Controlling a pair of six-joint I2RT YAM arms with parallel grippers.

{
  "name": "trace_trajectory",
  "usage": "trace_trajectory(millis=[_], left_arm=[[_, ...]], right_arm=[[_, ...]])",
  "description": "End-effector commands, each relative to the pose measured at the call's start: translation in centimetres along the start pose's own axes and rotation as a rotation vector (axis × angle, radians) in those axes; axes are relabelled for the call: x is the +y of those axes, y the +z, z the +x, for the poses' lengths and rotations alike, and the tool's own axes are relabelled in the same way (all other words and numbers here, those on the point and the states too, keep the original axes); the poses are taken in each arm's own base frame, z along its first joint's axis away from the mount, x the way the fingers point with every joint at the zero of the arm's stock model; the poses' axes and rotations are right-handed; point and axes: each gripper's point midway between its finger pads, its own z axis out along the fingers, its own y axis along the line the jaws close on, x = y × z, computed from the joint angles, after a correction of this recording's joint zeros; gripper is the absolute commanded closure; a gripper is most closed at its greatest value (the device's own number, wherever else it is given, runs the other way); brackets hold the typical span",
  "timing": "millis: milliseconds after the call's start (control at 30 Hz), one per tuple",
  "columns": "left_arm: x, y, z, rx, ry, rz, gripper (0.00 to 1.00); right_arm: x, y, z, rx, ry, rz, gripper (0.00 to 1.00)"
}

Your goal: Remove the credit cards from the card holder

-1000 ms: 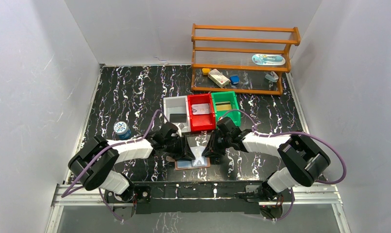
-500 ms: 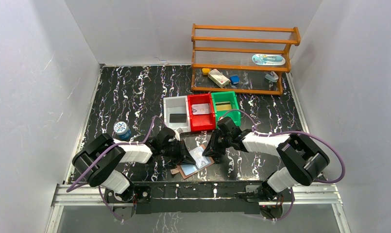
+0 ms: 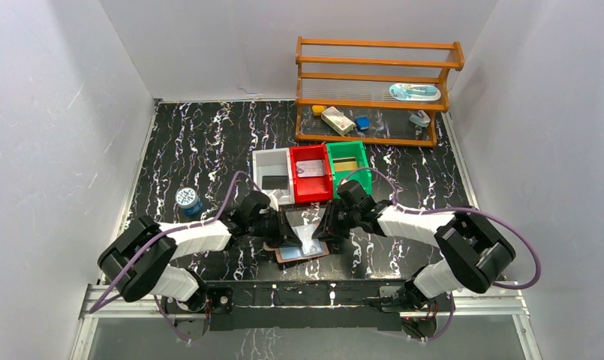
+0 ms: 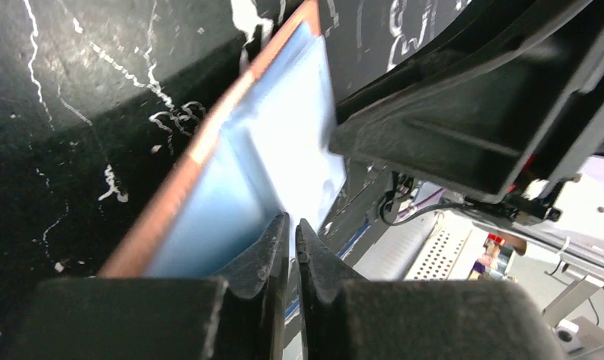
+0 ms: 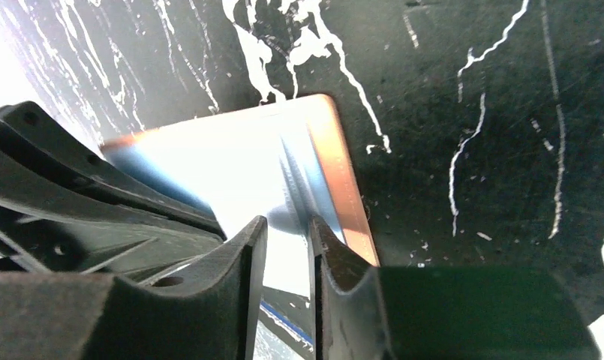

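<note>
- The left gripper (image 4: 292, 225) had its fingers drawn together to a hairline slit, tips at the near edge of the card holder's blue lining. Nothing could be made out inside the slit.
- The right gripper (image 5: 287, 225) showed a narrow gap between its fingers. A pale ridge, either lining or card, ran up into that gap, and whether it was pinched could not be told.
- The card holder (image 3: 305, 250) was open and tilted up a little off the black marbled table (image 3: 201, 142), near the front edge and between the two grippers. From above, both grippers covered much of its far part.
- In both wrist views glare washed the inner face to white-blue, so the credit cards could not be told apart from the pockets. Only the tan-brown rim read clearly.
- In the left wrist view the right gripper's dark body blocked the right side and cut off the holder's far end.
- The white bin (image 3: 272, 161), red bin (image 3: 311, 193) and green bin (image 3: 362, 169) stood side by side just behind the holder. A pale rectangle (image 3: 311, 168) lay in the red one, too small to identify.
- The wooden rack (image 3: 374, 45) stood at the far right, its small contents too small to name, and a blue-lidded jar (image 3: 187, 199) stood well apart on the left.
</note>
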Motion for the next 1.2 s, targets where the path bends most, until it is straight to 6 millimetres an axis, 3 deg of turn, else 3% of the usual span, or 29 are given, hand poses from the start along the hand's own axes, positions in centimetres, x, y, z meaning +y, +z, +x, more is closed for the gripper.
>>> trace_trajectory(millis=[0, 200, 400, 700, 900, 1167], left_arm=[[-1.2, -1.2, -1.6, -0.059, 0.098, -0.049, 0.88], [1.5, -2.7, -1.2, -0.053, 0.127, -0.206, 0.68], [2.5, -4.3, -1.3, -0.091, 0.144, -0.275, 0.59], [4.2, -5.9, -1.8, -0.147, 0.154, -0.376, 0.54], [5.4, -5.4, -1.0, -0.101, 0.144, -0.405, 0.55], [6.0, -4.7, 0.0, -0.055, 0.131, -0.392, 0.63]], right_arm=[[1.7, -1.1, 0.5, 0.007, -0.03, -0.055, 0.62], [1.2, -1.3, -0.1, -0.017, -0.04, 0.002, 0.5], [2.5, -1.4, -0.4, -0.013, -0.063, -0.031, 0.49], [4.1, -1.1, 0.1, 0.018, -0.072, -0.105, 0.52], [3.1, 0.0, 0.8, 0.053, -0.061, -0.072, 0.53], [2.2, 0.7, 1.4, 0.077, -0.053, -0.043, 0.54]])
